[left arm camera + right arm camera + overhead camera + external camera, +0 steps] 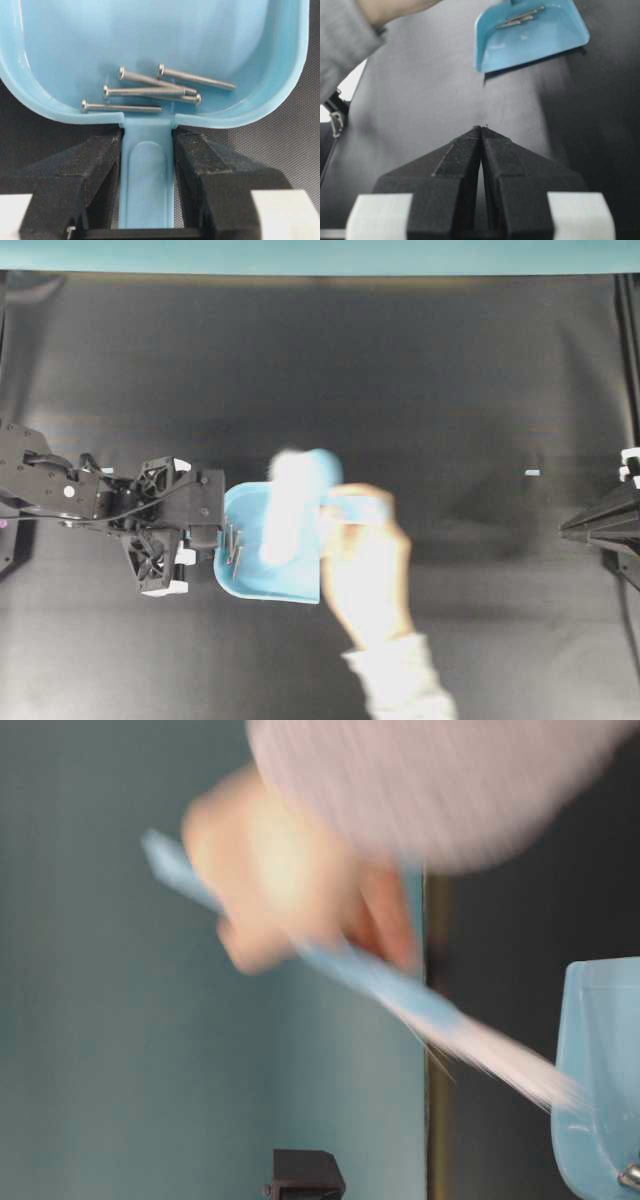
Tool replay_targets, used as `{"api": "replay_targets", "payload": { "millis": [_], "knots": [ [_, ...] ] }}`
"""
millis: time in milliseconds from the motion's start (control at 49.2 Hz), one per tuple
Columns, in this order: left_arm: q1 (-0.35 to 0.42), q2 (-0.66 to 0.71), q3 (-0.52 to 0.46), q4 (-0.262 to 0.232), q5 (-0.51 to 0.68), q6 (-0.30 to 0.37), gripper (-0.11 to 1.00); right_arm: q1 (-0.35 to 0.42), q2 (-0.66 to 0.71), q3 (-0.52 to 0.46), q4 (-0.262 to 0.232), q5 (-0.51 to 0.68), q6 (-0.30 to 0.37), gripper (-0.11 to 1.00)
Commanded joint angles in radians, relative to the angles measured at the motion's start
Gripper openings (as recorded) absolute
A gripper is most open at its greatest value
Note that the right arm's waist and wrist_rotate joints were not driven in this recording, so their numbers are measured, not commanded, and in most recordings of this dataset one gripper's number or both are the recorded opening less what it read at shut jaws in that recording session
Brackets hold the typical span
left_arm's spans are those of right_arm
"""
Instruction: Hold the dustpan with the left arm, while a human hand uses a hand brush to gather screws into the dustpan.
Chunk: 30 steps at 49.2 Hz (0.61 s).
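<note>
The light blue dustpan [282, 582] lies on the black mat, left of centre. Several silver screws [233, 543] lie in its rounded back; they also show in the left wrist view [150, 90]. My left gripper [214, 538] is shut on the dustpan's handle [147, 165], with a black finger [95, 165] against each side. A bare hand [365, 575] with a grey sleeve holds the hand brush [300, 495], blurred, with its white bristles over the pan. My right gripper [481, 129] is shut and empty at the right edge [590, 525], facing the dustpan [535, 42].
A tiny pale blue chip [532, 473] lies on the mat near the right arm. A teal wall [320, 255] runs along the far edge. A small black block [305, 1175] stands low in the table-level view.
</note>
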Motion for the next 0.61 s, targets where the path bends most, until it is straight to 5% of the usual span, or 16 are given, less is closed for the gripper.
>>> {"api": "replay_targets", "payload": {
  "millis": [0, 244, 589],
  "knots": [
    [0.003, -0.012, 0.014, 0.003, -0.069, 0.005, 0.31, 0.0, 0.005, -0.005, -0.002, -0.008, 0.0, 0.0],
    [0.006, -0.092, 0.129, 0.003, -0.414, 0.009, 0.31, 0.0, 0.005, -0.005, -0.002, -0.008, -0.002, 0.0],
    [0.014, -0.14, 0.156, 0.003, -0.462, 0.029, 0.31, 0.0, 0.002, -0.005, -0.003, -0.008, -0.002, 0.0]
  ]
}}
